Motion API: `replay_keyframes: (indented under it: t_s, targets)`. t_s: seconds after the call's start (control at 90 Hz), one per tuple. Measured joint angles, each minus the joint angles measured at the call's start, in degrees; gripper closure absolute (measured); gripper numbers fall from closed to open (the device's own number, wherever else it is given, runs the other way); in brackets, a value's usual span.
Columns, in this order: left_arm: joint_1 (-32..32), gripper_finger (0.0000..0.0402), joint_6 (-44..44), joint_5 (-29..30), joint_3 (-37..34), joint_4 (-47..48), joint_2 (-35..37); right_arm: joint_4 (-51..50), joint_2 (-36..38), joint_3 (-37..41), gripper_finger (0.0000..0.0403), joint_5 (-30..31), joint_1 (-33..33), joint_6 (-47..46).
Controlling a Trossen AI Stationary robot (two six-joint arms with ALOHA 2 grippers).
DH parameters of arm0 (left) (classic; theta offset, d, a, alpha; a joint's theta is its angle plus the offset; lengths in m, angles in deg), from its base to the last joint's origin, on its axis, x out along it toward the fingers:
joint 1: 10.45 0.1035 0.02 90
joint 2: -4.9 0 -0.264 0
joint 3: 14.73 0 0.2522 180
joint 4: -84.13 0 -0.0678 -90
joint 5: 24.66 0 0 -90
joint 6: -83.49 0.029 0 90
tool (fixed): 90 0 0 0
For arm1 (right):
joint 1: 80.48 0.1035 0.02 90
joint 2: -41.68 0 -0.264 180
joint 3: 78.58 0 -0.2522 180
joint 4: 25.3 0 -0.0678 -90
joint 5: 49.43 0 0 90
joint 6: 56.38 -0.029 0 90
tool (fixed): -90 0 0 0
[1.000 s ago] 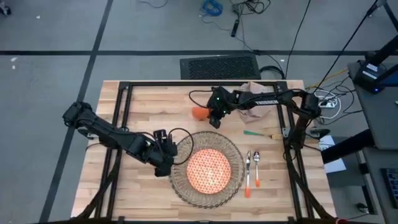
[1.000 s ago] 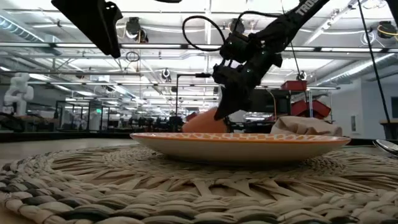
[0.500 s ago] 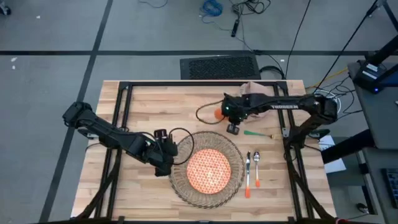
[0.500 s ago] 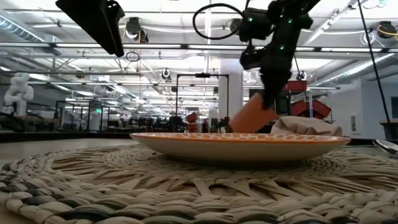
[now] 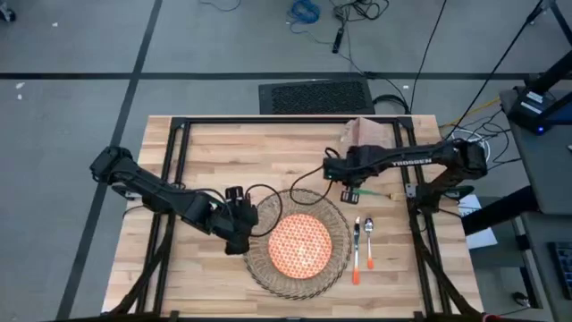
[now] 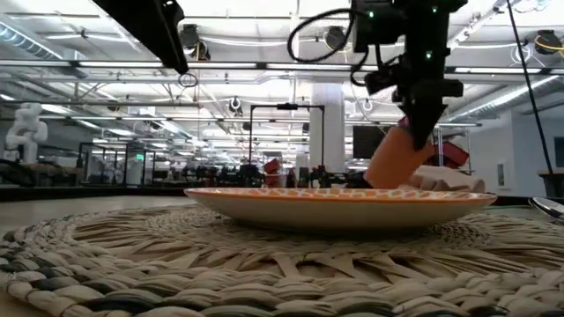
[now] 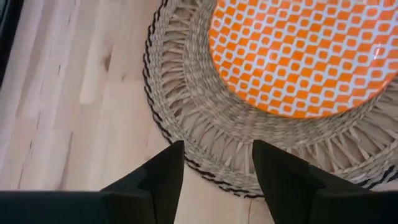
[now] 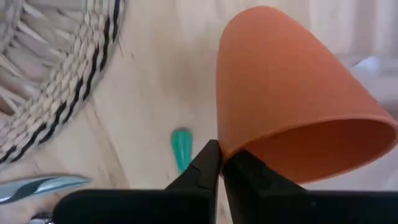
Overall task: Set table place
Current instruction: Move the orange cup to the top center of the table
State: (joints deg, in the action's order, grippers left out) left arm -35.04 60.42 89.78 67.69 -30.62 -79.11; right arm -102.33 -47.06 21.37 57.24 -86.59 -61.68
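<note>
Cup (image 8: 292,93), smooth orange cone, rim pinched by right claw (image 8: 219,163); left claw (image 7: 214,163) spread.

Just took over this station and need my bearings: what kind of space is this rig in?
Likely a robotics lab or workshop: the table stands on grey floor with loose cables, and behind the plate runs an open hall with strip lights and a white robot.

A round plate (image 5: 300,244) carries an orange-and-white lattice pattern. It sits on a round woven wicker placemat (image 5: 258,265), tan straw with dark brown-black bands near its rim. The small smooth cup (image 8: 292,106) is plain terracotta orange. A cutlery handle (image 8: 181,147) is teal green; two others (image 5: 361,260) are orange. The butcher-block table (image 5: 223,152) is pale wood.
</note>
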Motion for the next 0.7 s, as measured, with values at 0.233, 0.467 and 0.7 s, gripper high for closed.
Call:
replay_keyframes:
  t_s: [0.233, 0.467, 0.7]
  targets:
    - [-0.94, 0.0226, -1.04, 1.84, 0.02, 1.51, 0.64, 8.15, -2.02, -3.44, 0.0403, 5.95, -0.46, 14.13]
    - [-7.22, 0.0226, -14.44, 16.83, 4.91, 19.59, 6.81, 15.44, -11.03, -9.69, 0.0403, 6.87, -4.13, 23.48]
    - [-13.57, 0.0226, -25.52, 16.71, 5.44, 24.17, 14.18, 16.44, -23.67, -22.59, 0.0403, 3.82, -5.95, 32.02]
